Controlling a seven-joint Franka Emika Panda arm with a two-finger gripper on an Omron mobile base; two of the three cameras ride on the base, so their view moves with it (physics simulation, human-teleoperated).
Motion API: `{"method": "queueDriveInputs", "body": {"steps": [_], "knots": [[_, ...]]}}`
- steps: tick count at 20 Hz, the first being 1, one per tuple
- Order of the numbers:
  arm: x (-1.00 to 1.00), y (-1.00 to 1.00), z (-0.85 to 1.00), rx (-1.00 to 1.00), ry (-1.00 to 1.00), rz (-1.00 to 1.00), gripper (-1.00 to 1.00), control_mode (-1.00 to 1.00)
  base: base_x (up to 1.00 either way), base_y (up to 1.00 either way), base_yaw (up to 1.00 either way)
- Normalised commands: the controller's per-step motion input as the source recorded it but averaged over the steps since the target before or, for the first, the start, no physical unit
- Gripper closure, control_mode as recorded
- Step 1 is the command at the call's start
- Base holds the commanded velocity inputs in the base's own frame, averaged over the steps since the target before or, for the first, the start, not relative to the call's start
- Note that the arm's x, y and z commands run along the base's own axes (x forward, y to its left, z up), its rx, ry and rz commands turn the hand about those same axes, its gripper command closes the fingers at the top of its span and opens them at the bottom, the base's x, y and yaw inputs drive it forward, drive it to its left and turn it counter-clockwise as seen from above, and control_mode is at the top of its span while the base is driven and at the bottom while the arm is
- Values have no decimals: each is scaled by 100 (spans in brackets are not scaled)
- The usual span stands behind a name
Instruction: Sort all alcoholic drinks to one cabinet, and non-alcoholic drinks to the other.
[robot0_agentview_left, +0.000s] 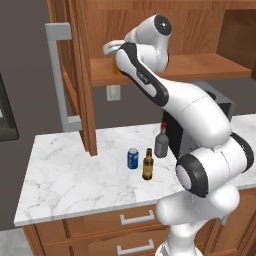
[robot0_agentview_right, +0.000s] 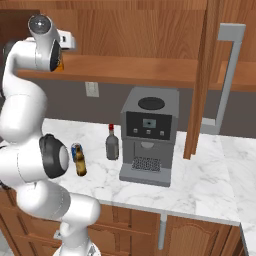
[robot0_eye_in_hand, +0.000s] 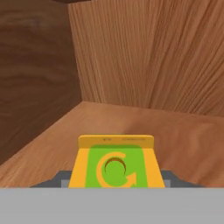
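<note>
On the white marble counter (robot0_agentview_left: 70, 175) we see a small blue soda can (robot0_agentview_left: 132, 158), a slim brown glass beer bottle (robot0_agentview_left: 147, 165), a squat grey red-capped bottle (robot0_agentview_left: 161, 141) and a grey coffee machine (robot0_agentview_right: 149, 135). We cannot tell if the yellow-orange, green-topped juice carton (robot0_eye_in_hand: 116, 166) rests on the wooden cabinet shelf (robot0_eye_in_hand: 175, 135).

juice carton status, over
Jaws shut on juice carton, inside upper cabinet. Can and both bottles on counter. Nothing in the way.

Yellow-orange juice carton (robot0_eye_in_hand: 116, 164) with green top, upright inside the wooden cabinet. Blue soda can (robot0_agentview_left: 132, 158), brown beer bottle (robot0_agentview_left: 147, 164) and grey red-capped bottle (robot0_agentview_left: 161, 142) stand upright together on the bench.
</note>
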Motion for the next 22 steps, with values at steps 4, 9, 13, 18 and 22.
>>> {"method": "queueDriveInputs", "body": {"steps": [4,9,13,18,22], "knots": [[45,5,-22,0,2,1,100,-100,0,0,0],[43,7,-19,0,0,1,100,-100,0,0,0],[44,10,-16,0,0,1,100,-100,0,0,0],[35,11,-19,0,0,0,100,-100,0,0,0],[11,11,-30,0,1,0,-100,-100,0,0,0]]}}
